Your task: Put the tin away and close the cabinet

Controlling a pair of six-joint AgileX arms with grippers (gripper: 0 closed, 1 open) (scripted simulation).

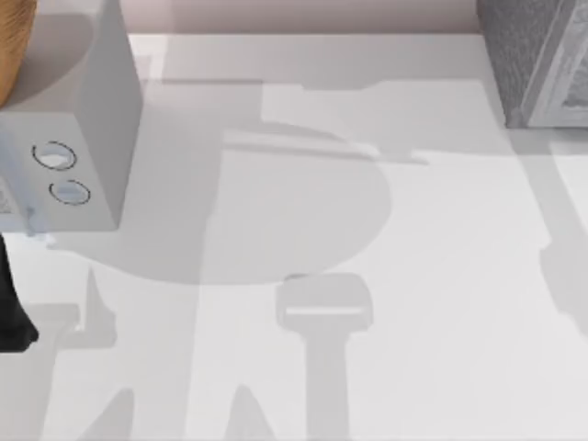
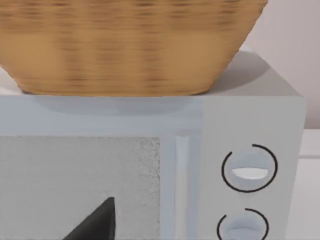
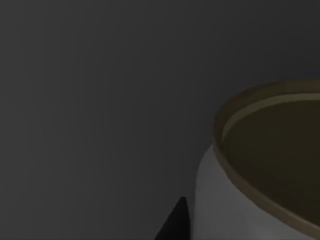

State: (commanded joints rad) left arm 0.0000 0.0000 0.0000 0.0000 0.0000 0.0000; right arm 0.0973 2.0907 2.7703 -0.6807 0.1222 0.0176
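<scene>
The tin (image 3: 225,200), white-sided with a gold top, is close up in the right wrist view with dark grey surface all around it. My right gripper (image 3: 235,227) is shut on it, and one black fingertip (image 3: 175,225) lies against its side. The cabinet (image 1: 537,55), a dark grey speckled box with a white-framed front, stands at the table's far right corner. My left arm (image 1: 11,303) is parked at the left edge, its gripper (image 2: 97,225) facing the front of the pale grey box.
A pale grey box with two round dials (image 1: 83,119) (image 2: 250,125) stands at the far left, with a wicker basket (image 2: 125,45) (image 1: 11,46) on top. The white table (image 1: 413,276) stretches between the two boxes, crossed by arm shadows.
</scene>
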